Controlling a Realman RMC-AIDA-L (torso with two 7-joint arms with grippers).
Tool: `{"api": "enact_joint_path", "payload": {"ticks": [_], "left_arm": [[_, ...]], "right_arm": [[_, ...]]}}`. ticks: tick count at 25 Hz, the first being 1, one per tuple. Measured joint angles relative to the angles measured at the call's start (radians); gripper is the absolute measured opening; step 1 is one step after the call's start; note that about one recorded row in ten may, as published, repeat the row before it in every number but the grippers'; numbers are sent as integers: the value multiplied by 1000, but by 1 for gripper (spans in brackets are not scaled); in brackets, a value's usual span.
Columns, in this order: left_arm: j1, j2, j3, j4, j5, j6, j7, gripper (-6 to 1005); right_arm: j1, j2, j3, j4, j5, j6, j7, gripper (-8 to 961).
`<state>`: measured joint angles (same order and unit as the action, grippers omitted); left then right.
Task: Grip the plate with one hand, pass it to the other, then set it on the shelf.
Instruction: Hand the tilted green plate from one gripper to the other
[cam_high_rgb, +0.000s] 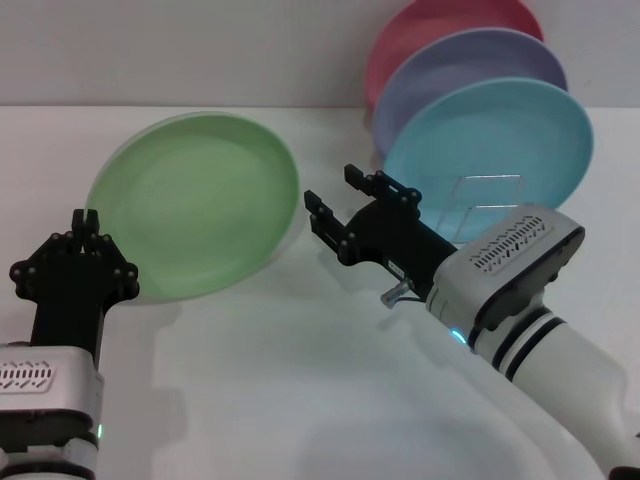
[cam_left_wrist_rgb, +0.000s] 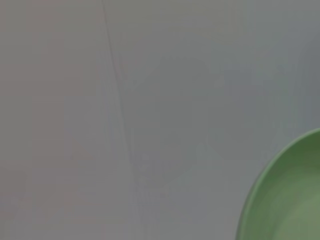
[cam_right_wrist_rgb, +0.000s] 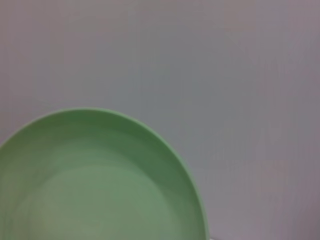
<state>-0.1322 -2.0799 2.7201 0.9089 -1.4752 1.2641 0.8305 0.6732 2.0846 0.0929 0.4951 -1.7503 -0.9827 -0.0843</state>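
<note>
The light green plate (cam_high_rgb: 195, 205) is held tilted above the white table, its face towards me. My left gripper (cam_high_rgb: 90, 222) is shut on the plate's lower left rim. My right gripper (cam_high_rgb: 333, 196) is open, its fingers (cam_high_rgb: 318, 208) just right of the plate's right rim and apart from it. The plate also shows in the left wrist view (cam_left_wrist_rgb: 287, 200) and fills the lower part of the right wrist view (cam_right_wrist_rgb: 95, 180). The silver wire shelf (cam_high_rgb: 490, 200) stands at the back right, partly hidden behind my right arm.
A turquoise-blue plate (cam_high_rgb: 500, 130), a lavender plate (cam_high_rgb: 470, 60) and a pink plate (cam_high_rgb: 420, 30) stand upright in the shelf, one behind another. The white table (cam_high_rgb: 300, 360) stretches across the front.
</note>
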Motion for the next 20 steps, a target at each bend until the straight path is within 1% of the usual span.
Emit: {"api": "enact_joint_path", "payload": {"ticks": [7, 14, 20], "left_arm": [[-4, 0, 18, 29, -36, 2, 60, 75], [-10, 0, 20, 37, -48, 3, 64, 77], [-10, 0, 20, 39, -42, 7, 57, 79]], "right_arm": [[22, 2, 3, -8, 0, 11, 0, 574], [30, 4, 25, -9, 0, 44, 0, 574], [35, 5, 27, -9, 0, 46, 0, 574]]}}
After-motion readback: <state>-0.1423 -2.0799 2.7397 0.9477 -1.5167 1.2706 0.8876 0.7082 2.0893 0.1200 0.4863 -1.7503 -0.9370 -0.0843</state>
